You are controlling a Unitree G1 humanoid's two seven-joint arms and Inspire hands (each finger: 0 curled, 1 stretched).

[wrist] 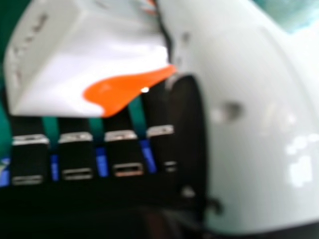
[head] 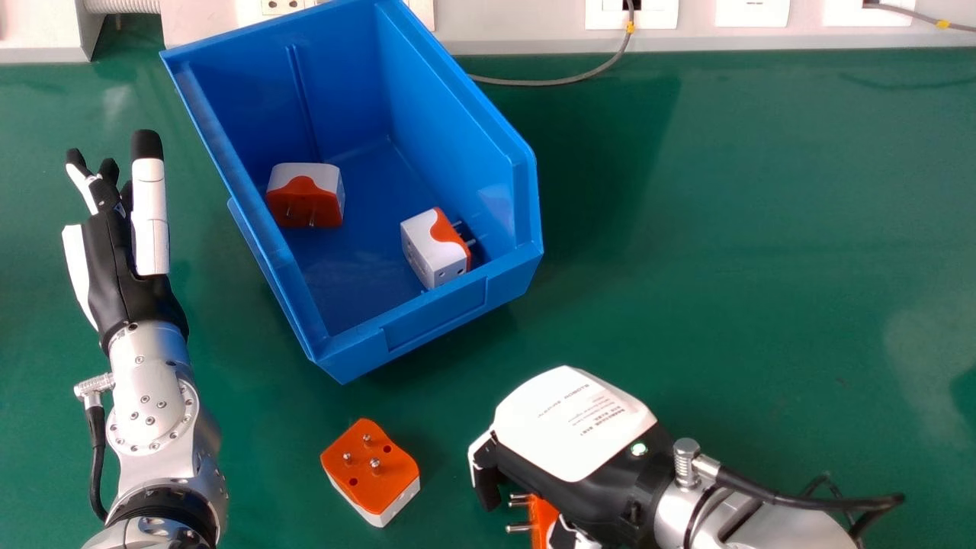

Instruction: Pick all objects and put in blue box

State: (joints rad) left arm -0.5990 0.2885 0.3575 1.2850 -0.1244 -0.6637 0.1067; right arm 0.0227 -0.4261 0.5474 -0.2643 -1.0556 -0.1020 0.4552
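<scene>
blue storage bin (head: 435, 324), upper left: two plug adapters (head: 306, 195) (head: 431, 250) inside. right hand (head: 576, 427), lower right: fingers curled round a third adapter (head: 543, 520), yet to go in. left hand (head: 114, 263), far left: fingers straight. loose adapter (head: 372, 467), lower left, also left to box.

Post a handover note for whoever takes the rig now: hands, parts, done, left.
Left robot hand: open, fingers extended, left of the blue plastic box.
Right robot hand: closed on a boxy white-and-orange plastic plug adapter, outside the box. Can't tell if it's clear of the table.
Done: two matching adapters in the box, one near the left wall, one by the front right corner.
Left: box the held one, then the prongs-up adapter on the green table in front of the box.
</scene>
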